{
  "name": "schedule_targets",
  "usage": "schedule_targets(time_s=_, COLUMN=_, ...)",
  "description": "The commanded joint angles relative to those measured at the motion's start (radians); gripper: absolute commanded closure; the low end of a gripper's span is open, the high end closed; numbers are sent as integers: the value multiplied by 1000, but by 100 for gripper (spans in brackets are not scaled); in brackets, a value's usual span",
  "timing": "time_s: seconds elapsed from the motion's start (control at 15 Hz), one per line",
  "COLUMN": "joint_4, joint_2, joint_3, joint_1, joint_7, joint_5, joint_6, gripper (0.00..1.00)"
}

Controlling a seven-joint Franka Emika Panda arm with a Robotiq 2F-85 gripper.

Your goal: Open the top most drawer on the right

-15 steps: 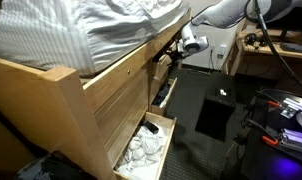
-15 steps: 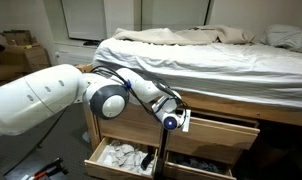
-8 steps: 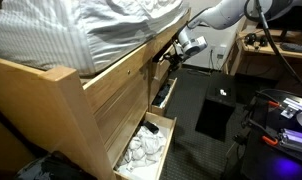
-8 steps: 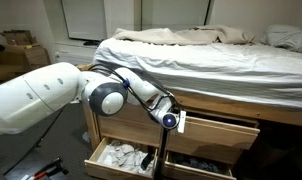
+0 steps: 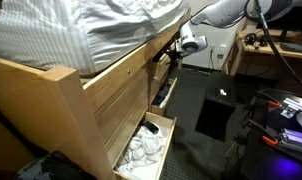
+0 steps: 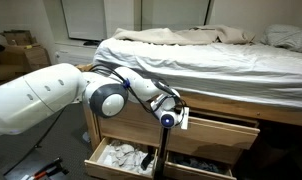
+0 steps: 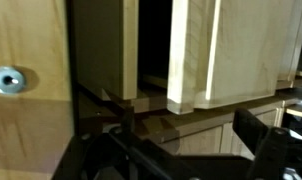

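Observation:
The top drawer on the right (image 6: pixel 223 130) is a pale wood front under the mattress, standing a little proud of the bed frame. My gripper (image 6: pixel 169 119) is at that drawer's left end. In an exterior view my gripper (image 5: pixel 181 46) sits against the bed's side. In the wrist view the drawer's end edge (image 7: pixel 188 60) stands beside a dark gap. My gripper (image 7: pixel 183 130) is open, its dark fingers (image 7: pixel 253 135) spread wide just below that edge with nothing clamped between them.
The lower left drawer (image 6: pixel 119 158) stands open, filled with white cloth (image 5: pixel 143 147). The lower right drawer (image 6: pixel 196 163) is also pulled out below my gripper. A rumpled sheet (image 6: pixel 191 45) covers the bed. A black box (image 5: pixel 215 112) and cables lie on the floor.
My wrist has shifted and turned slightly at the drawer's end. The drawers have not visibly moved.

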Motion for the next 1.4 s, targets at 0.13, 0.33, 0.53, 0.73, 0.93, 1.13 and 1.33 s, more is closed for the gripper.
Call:
schedule_targets(time_s=0.13, joint_4=43, joint_2=2, joint_3=28, joint_1=-30, joint_7=-143, joint_5=111, joint_6=12, gripper=0)
schedule_targets(time_s=0.33, joint_4=53, joint_2=9, joint_3=29, joint_1=-33, joint_7=-148, joint_5=114, joint_6=12, gripper=0)
schedule_targets(time_s=0.53, joint_4=-4, joint_2=24, joint_3=-4, joint_1=6, joint_7=146, joint_5=-135, joint_6=49, gripper=0)
schedule_targets(time_s=0.73, joint_4=-50, joint_2=35, joint_3=-43, joint_1=24, joint_7=424, joint_5=-363, joint_6=16, gripper=0)
schedule_targets(time_s=0.93, joint_4=-140, joint_2=-3, joint_3=7, joint_1=-13, joint_7=296, joint_5=-303, joint_6=41, gripper=0)
schedule_targets(time_s=1.13, joint_4=-71, joint_2=51, joint_3=0, joint_1=-11, joint_7=295, joint_5=-308, joint_6=32, gripper=0)
schedule_targets(time_s=1.33, joint_4=13, joint_2=71, joint_3=48, joint_1=-43, joint_7=83, joint_5=-144, joint_6=43, gripper=0)
